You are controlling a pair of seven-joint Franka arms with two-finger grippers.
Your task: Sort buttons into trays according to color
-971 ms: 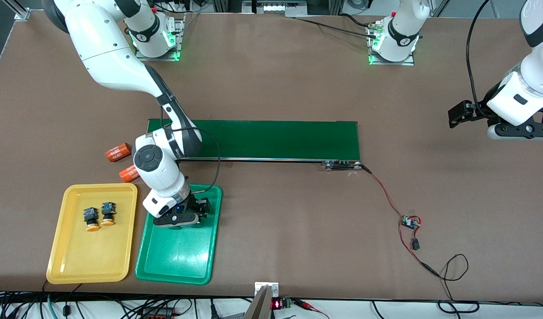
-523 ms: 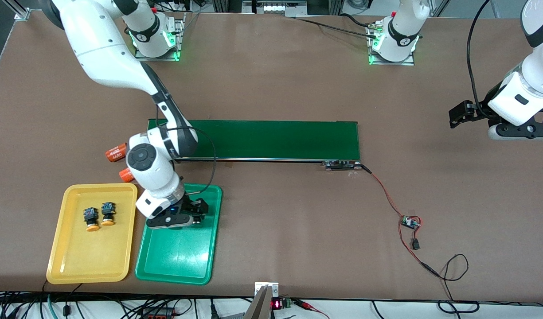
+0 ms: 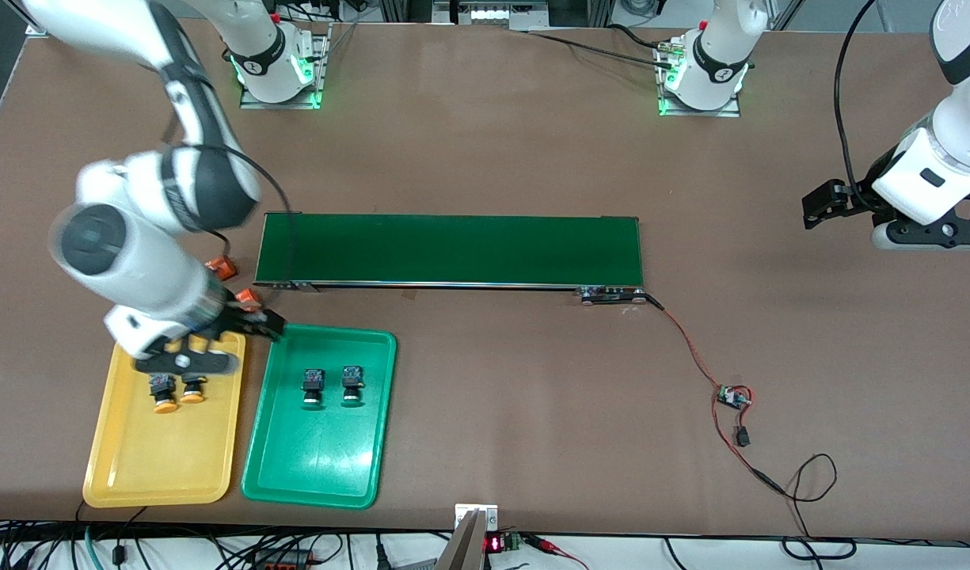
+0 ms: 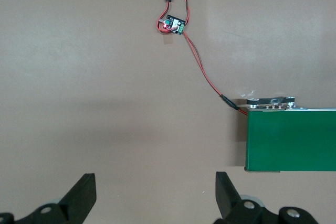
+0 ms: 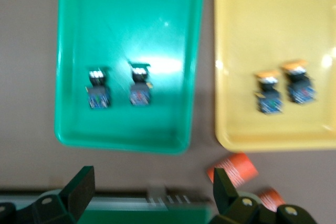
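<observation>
Two green-capped buttons (image 3: 332,385) lie side by side in the green tray (image 3: 318,475). Beside that tray, the yellow tray (image 3: 160,475) holds two orange-capped buttons (image 3: 176,390). The right gripper (image 3: 203,344) hangs above the yellow tray, fingers spread, empty. Toward the left arm's end, the left gripper (image 4: 155,198) waits, spread.

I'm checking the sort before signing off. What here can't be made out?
- Orange cylinders: mostly hidden by the right arm in the front view, cut off and blurred in the right wrist view.
- Green-capped buttons: caps blend into the green tray; colour hard to confirm.
- Right gripper: motion-blurred in the front view.
</observation>
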